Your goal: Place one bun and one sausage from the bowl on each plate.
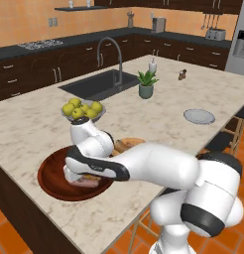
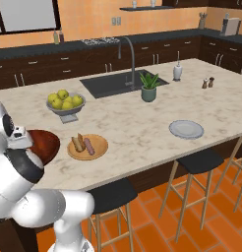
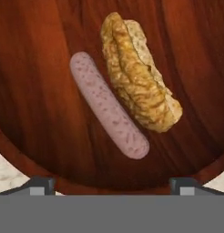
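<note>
**Pincer spread wide above the bowl's last bun and sausage**

The pincer hangs released, jaws far apart and grasping nothing, over the dark wooden bowl. Below it a sausage and a bun lie side by side on the bowl's floor, touching or nearly so. The bowl sits near the front edge of the marble surface. Just beside it the tan plate carries another bun and sausage. The grey-white plate lies well apart.
</note>
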Tool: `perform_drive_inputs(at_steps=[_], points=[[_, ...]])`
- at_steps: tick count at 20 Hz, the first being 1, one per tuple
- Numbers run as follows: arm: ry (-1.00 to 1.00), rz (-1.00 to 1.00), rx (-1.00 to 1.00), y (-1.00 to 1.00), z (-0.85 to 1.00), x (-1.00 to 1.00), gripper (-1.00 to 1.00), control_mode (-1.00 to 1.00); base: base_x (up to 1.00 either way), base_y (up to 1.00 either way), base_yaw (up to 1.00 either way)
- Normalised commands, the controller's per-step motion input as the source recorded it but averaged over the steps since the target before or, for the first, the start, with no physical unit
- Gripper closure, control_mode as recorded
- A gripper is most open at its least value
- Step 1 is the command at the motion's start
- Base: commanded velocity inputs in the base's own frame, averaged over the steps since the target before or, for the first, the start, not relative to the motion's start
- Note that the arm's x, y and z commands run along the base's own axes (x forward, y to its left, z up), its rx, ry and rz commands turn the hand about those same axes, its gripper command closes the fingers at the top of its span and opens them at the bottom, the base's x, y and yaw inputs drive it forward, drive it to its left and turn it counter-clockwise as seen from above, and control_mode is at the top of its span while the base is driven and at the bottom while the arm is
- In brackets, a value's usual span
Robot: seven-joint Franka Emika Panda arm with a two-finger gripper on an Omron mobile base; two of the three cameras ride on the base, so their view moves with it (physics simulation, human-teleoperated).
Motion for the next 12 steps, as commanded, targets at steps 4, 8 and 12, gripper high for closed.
perform_drive_inputs(at_steps=[4, 8, 12], points=[[0.01, -0.05, -0.02, 0.41, -0.32, 0.71, -1.0, -1.0, 0.0, 0.0, 0.0], [0.18, 0.0, -0.01, 0.08, -0.38, 0.38, -1.0, -1.0, 0.0, 0.0, 0.0], [0.21, 0.0, -0.05, 0.19, -0.57, 0.15, -1.0, -1.0, 0.0, 0.0, 0.0]])
